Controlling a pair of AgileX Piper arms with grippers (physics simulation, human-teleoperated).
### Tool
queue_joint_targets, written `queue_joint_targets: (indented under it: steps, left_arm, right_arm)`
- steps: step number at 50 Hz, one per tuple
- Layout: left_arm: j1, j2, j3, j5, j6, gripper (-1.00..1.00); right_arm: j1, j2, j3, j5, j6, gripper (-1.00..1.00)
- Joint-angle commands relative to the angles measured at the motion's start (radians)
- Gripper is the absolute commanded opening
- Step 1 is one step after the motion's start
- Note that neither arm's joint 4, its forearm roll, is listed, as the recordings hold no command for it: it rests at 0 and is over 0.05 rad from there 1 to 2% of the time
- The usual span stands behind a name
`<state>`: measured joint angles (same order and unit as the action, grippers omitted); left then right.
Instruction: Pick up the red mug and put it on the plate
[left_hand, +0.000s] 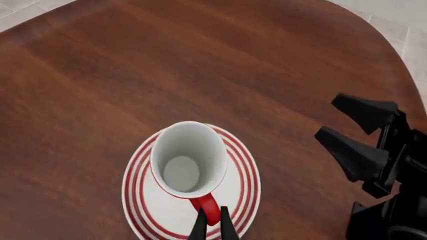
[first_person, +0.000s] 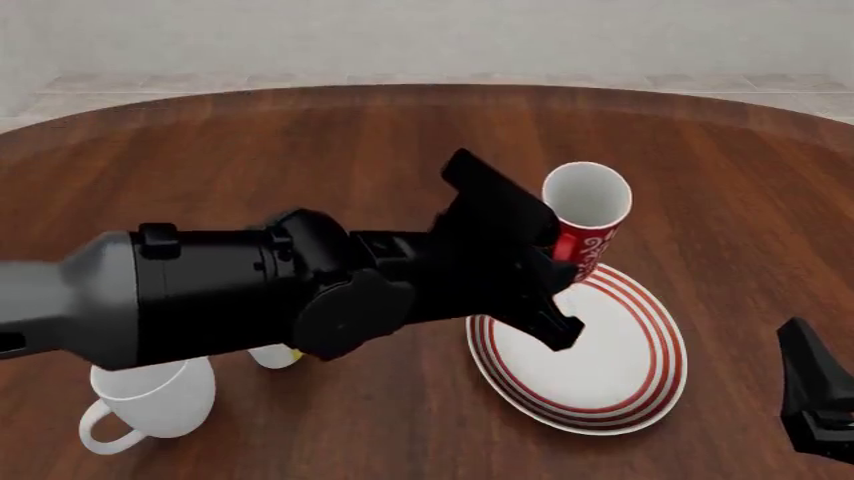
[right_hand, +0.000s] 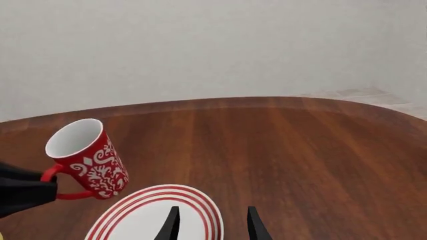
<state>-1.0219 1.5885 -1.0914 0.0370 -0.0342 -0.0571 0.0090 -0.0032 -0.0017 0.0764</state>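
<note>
Left claw (left_hand: 211, 227) clamped on red mug (left_hand: 188, 159) handle – tilted above plate (first_person: 627, 385), right claw (right_hand: 210, 222) spread

A round, dark reddish-brown wooden surface (first_person: 267, 140) with streaky grain fills most of the front view. On its near left part stands a large white mug (first_person: 154, 400), upright, with its loop handle turned toward the near edge. Just beside it peeks a small patch of yellow and white (first_person: 278, 355), probably another mug, mostly hidden. Beyond the surface lies pale tiled floor (first_person: 134, 85).
</note>
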Motion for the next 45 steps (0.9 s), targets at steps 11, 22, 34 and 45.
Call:
queue_joint_targets:
  steps: [11,22,34,45]
  left_arm:
    - [-0.038,0.045,0.023,-0.037,-0.029,-1.0]
    - [-0.047,0.051,0.03,-0.033,-0.043,-1.0]
    - [-0.052,0.061,0.042,-0.035,-0.05,-1.0]
    - [-0.059,0.058,0.053,-0.045,-0.054,-1.0]
  right_arm:
    - [-0.002,0.001,0.0,0.0,0.003,1.0]
    - [-0.001,0.003,0.0,0.0,0.003,1.0]
    - [0.0,0.003,0.0,0.0,0.003,1.0]
    - [0.001,0.003,0.0,0.0,0.002,1.0]
